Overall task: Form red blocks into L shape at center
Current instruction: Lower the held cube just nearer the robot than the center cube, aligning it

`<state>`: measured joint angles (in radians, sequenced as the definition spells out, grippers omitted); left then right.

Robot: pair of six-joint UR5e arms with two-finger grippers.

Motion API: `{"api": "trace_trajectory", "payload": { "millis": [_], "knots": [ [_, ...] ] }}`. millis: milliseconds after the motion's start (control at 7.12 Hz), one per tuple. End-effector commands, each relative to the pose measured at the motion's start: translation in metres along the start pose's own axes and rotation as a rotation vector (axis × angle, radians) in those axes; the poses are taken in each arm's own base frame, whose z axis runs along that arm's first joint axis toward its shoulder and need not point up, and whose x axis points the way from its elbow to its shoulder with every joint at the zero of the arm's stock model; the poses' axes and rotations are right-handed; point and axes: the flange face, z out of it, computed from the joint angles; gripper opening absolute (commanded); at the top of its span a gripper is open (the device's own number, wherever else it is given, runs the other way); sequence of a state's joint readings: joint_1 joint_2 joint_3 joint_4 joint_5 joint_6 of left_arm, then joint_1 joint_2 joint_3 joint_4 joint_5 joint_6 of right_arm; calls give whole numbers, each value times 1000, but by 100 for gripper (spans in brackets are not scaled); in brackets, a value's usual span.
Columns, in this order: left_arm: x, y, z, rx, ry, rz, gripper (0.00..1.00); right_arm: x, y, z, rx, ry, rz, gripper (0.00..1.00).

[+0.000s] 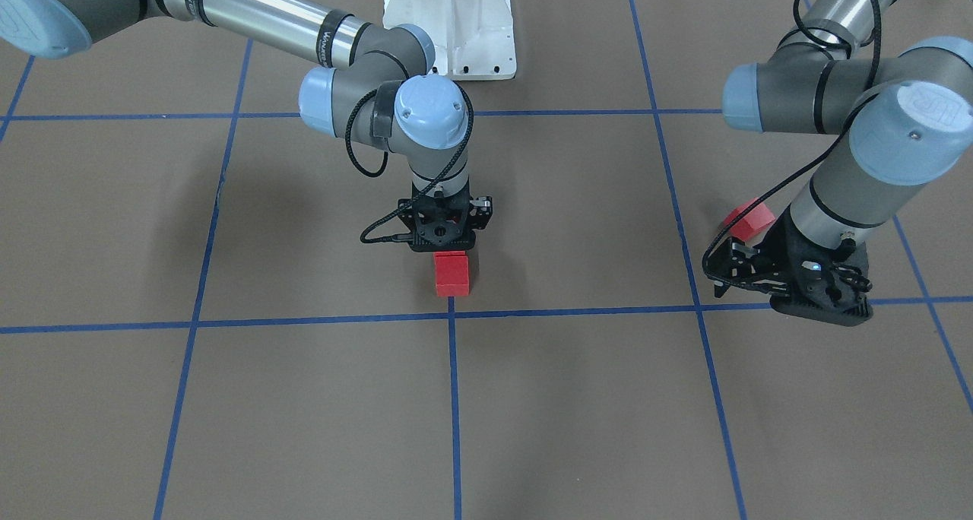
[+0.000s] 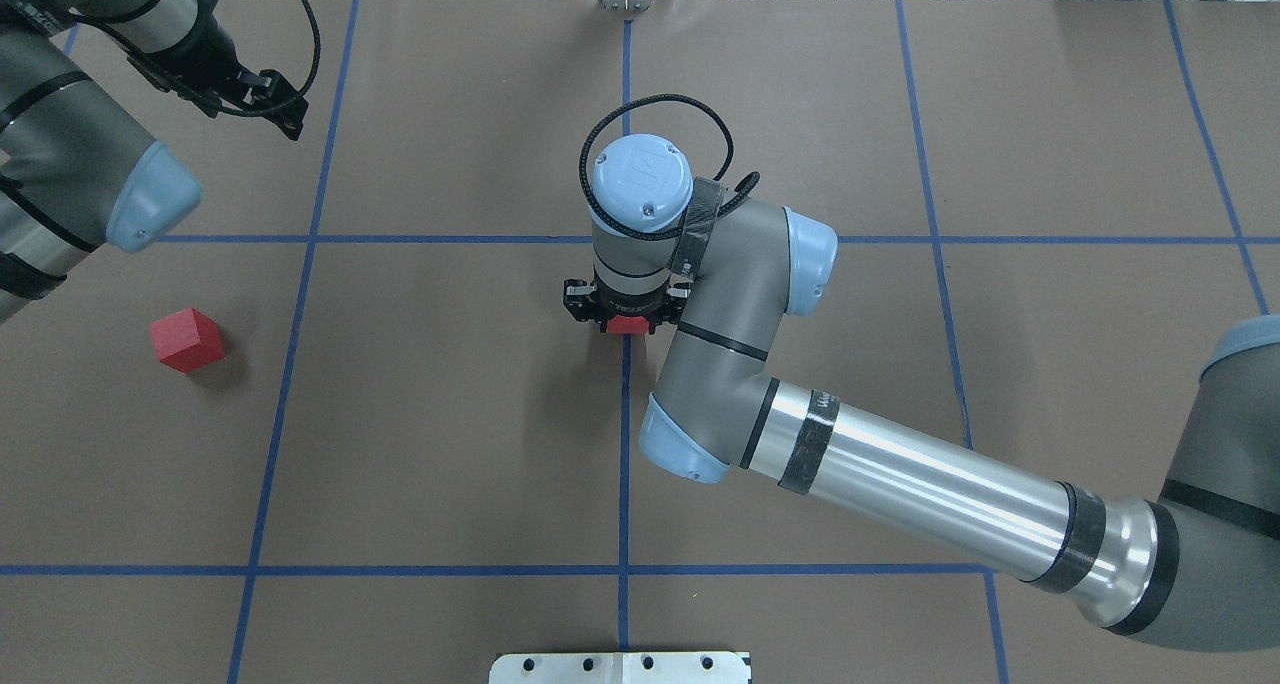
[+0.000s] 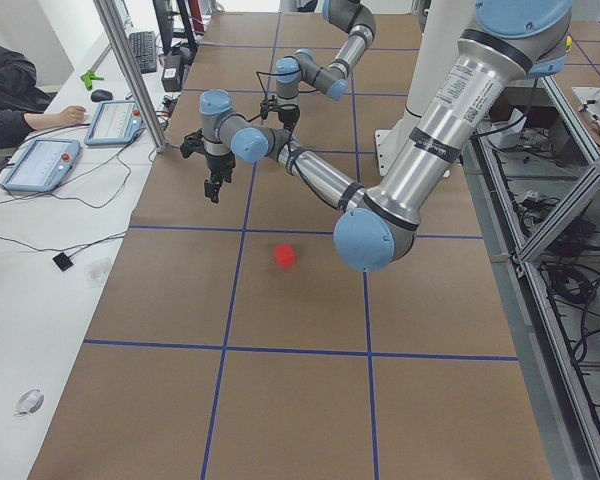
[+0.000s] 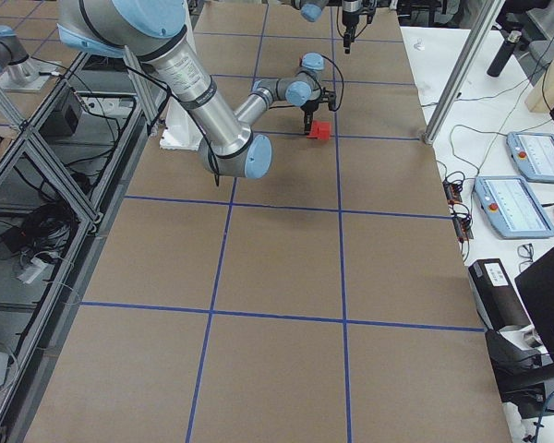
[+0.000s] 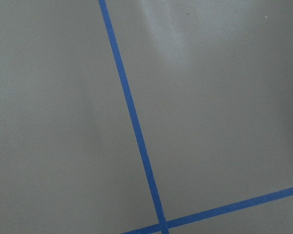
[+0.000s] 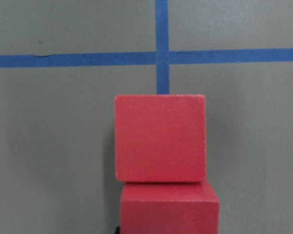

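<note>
- The right gripper (image 1: 447,246) hangs straight down at the middle of the front view, at the two red blocks (image 6: 159,138). It is partly open and most likely grips the nearer block.
- In the right wrist view, these two blocks touch end to end along the blue tape line (image 6: 161,78). They sit just short of the center (image 1: 451,316). This row probably serves as the long leg of the L.
- The third block (image 2: 187,339) lies alone at the left edge of the overhead view, well apart from the pair. It has to go beside one end of the row to make the corner.
- The left gripper (image 2: 280,109) hovers at the upper left of that view, away from the third block. Its wrist view shows only floor, so it probably holds nothing. It is fully open.
</note>
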<state>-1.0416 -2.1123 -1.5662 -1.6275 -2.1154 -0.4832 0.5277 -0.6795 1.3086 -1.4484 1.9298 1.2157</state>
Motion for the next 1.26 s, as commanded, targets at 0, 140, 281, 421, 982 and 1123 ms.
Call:
{"api": "trace_trajectory", "payload": {
  "millis": [0, 140, 281, 421, 982, 1123],
  "knots": [
    [0, 0, 0, 0, 0, 0, 100, 0, 0, 0, 4, -8, -3, 18],
    [0, 0, 0, 0, 0, 0, 100, 1, -2, -1, 11, -6, -1, 27],
    [0, 0, 0, 0, 0, 0, 100, 2, -2, 0, 12, -4, -1, 36],
    [0, 0, 0, -1, -1, -1, 100, 1, -2, 0, 13, -5, -1, 42],
    [0, 0, 0, 0, 0, 0, 100, 3, -3, 0, 29, 1, -1, 98],
    [0, 0, 1, -2, 0, 0, 100, 3, -3, 0, 29, 1, -1, 99]
  ]
}}
